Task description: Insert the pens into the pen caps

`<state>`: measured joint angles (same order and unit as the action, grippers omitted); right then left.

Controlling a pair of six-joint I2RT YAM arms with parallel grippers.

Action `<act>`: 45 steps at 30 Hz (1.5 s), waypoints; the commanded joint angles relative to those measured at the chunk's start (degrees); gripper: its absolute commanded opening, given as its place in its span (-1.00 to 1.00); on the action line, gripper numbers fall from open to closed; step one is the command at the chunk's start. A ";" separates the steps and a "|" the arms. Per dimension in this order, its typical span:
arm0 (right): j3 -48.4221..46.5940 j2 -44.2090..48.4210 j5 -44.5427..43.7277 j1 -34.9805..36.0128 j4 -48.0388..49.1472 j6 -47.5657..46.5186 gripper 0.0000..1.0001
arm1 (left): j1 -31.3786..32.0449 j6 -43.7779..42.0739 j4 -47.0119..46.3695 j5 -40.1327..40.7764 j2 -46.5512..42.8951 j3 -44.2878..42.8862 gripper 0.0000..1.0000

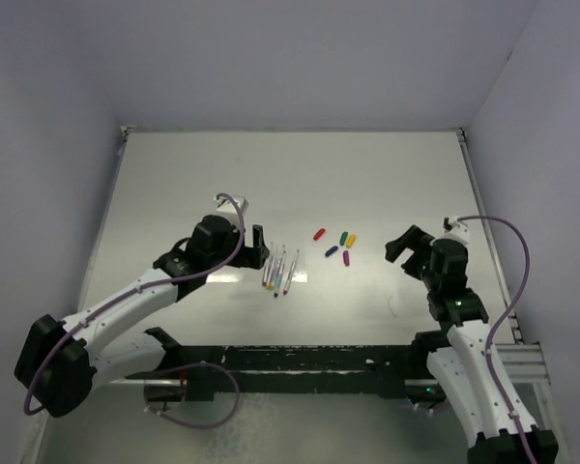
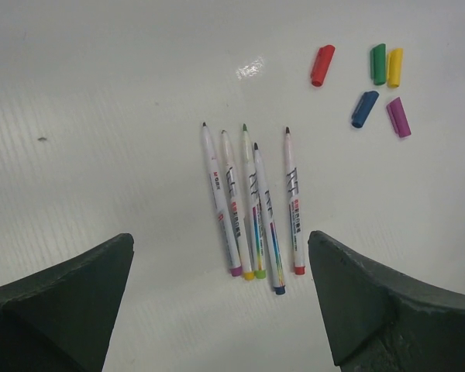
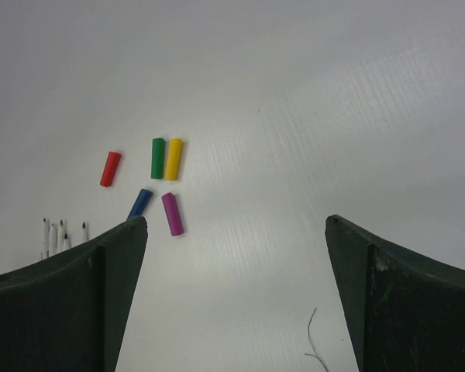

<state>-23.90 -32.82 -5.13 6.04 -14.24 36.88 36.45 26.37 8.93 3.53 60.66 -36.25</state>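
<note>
Only illegibly printed pens (image 2: 253, 205)

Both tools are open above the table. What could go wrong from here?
The pens lie close together, four almost touching, so the open left tool may pinch two or scatter neighbours. The green cap and yellow cap lie side by side, so the right tool may take both.

My fingers (image 2: 62, 310) stand wide apart, holding nothing. Between them five pens (image 2: 252, 205) lie side by side, tips toward 12 o'clock. At 1 o'clock sit the caps (image 2: 378, 54): red (image 2: 322, 65), green (image 2: 378, 65) seemingly touching yellow (image 2: 394, 67), then blue (image 2: 364, 108) and purple (image 2: 398, 117).
</note>
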 commanded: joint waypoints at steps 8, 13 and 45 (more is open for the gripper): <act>-1.71 -1.14 2.22 -0.02 1.64 -3.06 0.99 | 0.11 -0.70 4.30 2.46 10.98 -9.40 0.47; -1.00 0.25 3.29 0.02 0.87 -1.96 0.99 | 0.07 -0.69 5.41 2.44 14.28 -11.52 -0.30; 0.25 0.64 2.13 0.03 2.02 -3.10 0.99 | 0.08 -0.34 10.23 -0.28 27.36 -18.36 -0.18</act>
<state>-23.86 -32.49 -2.83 6.04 -14.22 34.89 36.45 25.12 19.44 3.62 87.53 -52.21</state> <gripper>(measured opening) 0.997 0.408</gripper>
